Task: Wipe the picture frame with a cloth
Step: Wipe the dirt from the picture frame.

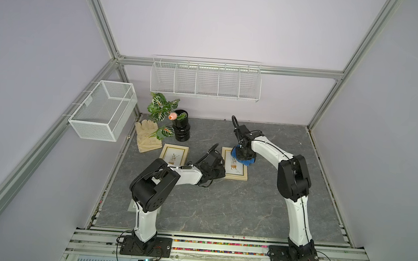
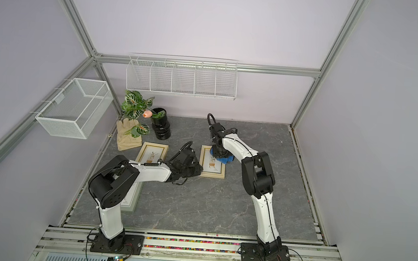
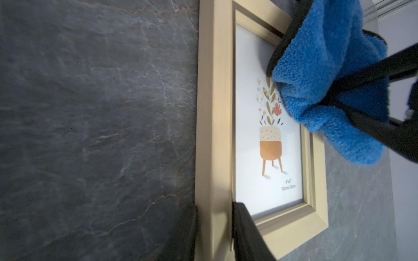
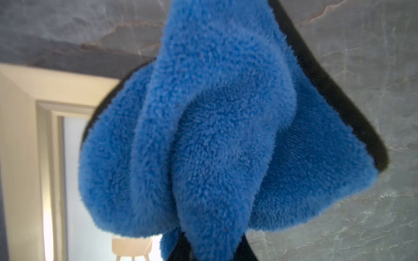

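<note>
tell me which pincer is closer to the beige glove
Left. The left pincer clamps the picture frame's edge on the glove's side; the right pincer, holding the cloth, is farther across it.

- Picture frames: 3 in all.
- Gold-edged: 2. Gold frame A (image 1: 236,171) lies near the table centre, gold frame B (image 1: 174,154) at its 9 o'clock.
- Grey-edged frame (image 2: 132,199): 1, at the table's 8 o'clock, partly under an arm.
- Cloth (image 4: 214,135), blue: 1.
- Glove (image 1: 146,137), beige: 1, at 10 o'clock.
- Vase (image 1: 180,131), black: 1, at 11 o'clock.
- In the vase: pink flower (image 1: 172,116), 1; leafy bunch (image 1: 158,106), 1. Separate stems too tangled to count.
- Wire baskets: 2. Mesh basket (image 1: 102,110) at 9 o'clock, divided rack (image 1: 204,80) at 12 o'clock.
- Rack compartments: 5.
- Robot arms: 2, left arm (image 1: 185,177) and right arm (image 1: 296,213).
</note>
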`<state>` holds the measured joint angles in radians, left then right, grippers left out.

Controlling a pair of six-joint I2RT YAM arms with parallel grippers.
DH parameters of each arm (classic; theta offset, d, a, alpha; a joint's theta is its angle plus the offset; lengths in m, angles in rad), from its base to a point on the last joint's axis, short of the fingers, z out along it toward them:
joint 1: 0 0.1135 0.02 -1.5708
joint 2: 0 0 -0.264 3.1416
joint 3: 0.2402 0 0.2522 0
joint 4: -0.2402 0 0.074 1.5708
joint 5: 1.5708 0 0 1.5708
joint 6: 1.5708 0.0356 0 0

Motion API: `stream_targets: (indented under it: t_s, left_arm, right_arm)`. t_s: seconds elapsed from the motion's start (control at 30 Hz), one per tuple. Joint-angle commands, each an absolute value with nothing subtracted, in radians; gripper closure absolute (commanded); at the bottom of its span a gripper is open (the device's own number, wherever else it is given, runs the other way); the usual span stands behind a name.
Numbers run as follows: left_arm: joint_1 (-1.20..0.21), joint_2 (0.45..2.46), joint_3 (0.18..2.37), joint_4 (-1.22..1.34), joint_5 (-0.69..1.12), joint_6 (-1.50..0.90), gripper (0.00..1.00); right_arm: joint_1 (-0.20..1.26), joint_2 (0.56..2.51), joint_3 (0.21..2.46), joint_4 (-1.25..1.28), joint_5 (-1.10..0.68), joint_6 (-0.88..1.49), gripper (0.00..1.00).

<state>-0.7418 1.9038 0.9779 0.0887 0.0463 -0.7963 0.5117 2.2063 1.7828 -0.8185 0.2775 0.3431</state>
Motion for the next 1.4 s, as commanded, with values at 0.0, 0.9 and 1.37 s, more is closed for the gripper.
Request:
stream_targets:
  t_s: [0.0, 0.9, 1.37]
  left_arm:
    - [-0.744, 2.031, 0.900, -0.242, 0.029, -0.815, 0.70]
    - [-0.745, 2.031, 0.888, -0.211, 0.039, -0.832, 0.70]
    - [-0.744, 2.028, 0.882, -0.219, 0.033, -0.836, 0.70]
  right_arm:
    - [0.540, 2.102, 1.608, -0.848, 0.279, 0.353, 0.93]
    - [0.569, 1.935, 1.317, -0.739, 0.048, 0.473, 0.92]
    - [0.585, 1.964, 1.352, -0.756, 0.058, 0.490, 0.92]
